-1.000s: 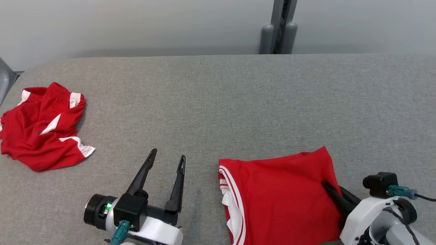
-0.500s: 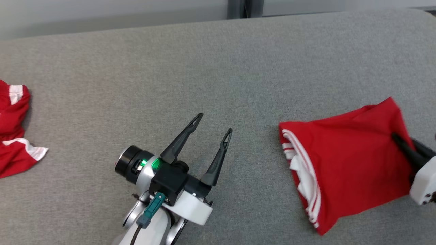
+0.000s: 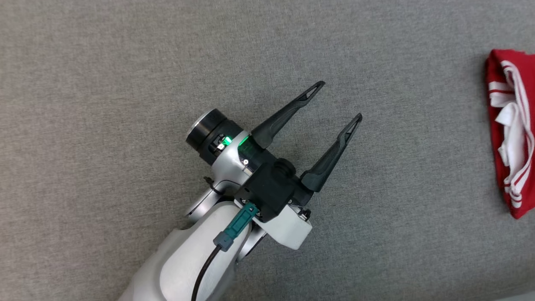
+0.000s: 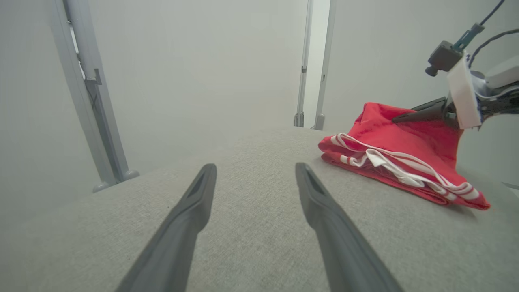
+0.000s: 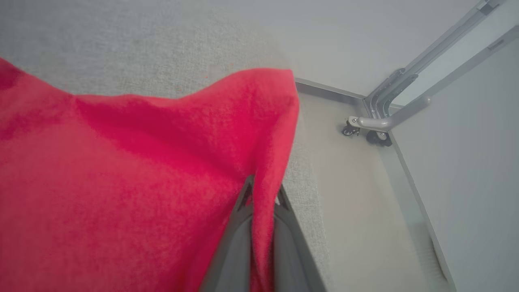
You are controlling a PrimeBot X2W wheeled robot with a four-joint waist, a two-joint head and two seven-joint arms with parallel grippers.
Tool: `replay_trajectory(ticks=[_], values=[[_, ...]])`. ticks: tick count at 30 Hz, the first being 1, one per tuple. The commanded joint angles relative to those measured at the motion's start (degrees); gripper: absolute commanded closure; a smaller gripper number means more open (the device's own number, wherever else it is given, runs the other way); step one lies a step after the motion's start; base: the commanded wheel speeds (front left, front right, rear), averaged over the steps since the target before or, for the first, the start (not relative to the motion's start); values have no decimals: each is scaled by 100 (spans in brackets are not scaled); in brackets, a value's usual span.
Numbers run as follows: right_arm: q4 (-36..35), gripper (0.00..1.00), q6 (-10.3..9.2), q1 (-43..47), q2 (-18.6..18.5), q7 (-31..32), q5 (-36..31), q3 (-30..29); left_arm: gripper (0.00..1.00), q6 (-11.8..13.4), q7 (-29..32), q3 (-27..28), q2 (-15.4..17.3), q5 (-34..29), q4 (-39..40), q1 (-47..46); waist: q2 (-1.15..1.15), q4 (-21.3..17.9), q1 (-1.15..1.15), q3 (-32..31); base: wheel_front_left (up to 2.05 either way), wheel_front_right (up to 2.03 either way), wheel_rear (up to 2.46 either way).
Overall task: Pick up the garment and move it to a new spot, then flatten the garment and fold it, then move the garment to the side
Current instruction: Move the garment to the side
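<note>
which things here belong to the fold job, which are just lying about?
Job:
- folded red garment
- right hand, shut on its edge
- left hand, open and empty
- grey padded table underneath

Lying about:
- grey upright posts beyond the table
- castered frame foot on the floor

The garment (image 3: pixel 514 125): solid red, white trim with thin red-and-white stripes along one edge. The worktop (image 3: pixel 125 83): mid-grey, finely flecked weave. The left pincer (image 3: pixel 340 100): dark grey fingers, black housing, white shell, green light, teal plug. The right pincer (image 5: pixel 262 194): dark grey fingers. The wall (image 4: pixel 202 61): pale grey.
</note>
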State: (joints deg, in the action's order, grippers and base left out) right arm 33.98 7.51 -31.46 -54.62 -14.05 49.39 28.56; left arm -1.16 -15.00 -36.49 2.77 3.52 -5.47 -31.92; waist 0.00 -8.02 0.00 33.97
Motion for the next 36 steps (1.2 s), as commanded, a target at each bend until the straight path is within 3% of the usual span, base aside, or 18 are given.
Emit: replay_trajectory(ticks=[1, 20, 21, 22, 30, 36], values=[[144, 100, -3, -130, -200, -82, -119, -145, 0, 73, -17, -149, 26, 27, 23, -289, 0, -116, 0, 423, 0, 0, 0], [1058, 100, -3, -590, -628, -93, -332, -639, 0, 323, -16, -540, 26, 237, 7, -610, 0, 301, 0, 657, 0, 0, 0], [1146, 63, -3, -615, -647, -92, -378, -632, 0, 334, -16, -547, 29, 246, 12, -603, 0, 329, 0, 659, 0, 0, 0], [1221, 0, -3, -671, -629, -96, -389, -647, 0, 355, -13, -549, 27, 261, 18, -591, 0, 347, 0, 656, 0, 0, 0], [1433, 0, -2, -904, -464, -119, -573, -593, 0, 402, -10, -517, 25, 305, -27, -435, 0, 373, 0, 423, 0, 0, 0], [1174, 0, -2, -1133, -314, -126, -822, -578, 0, 427, -10, -355, 24, 329, -36, -251, 0, 297, 0, -42, 0, 0, 0]])
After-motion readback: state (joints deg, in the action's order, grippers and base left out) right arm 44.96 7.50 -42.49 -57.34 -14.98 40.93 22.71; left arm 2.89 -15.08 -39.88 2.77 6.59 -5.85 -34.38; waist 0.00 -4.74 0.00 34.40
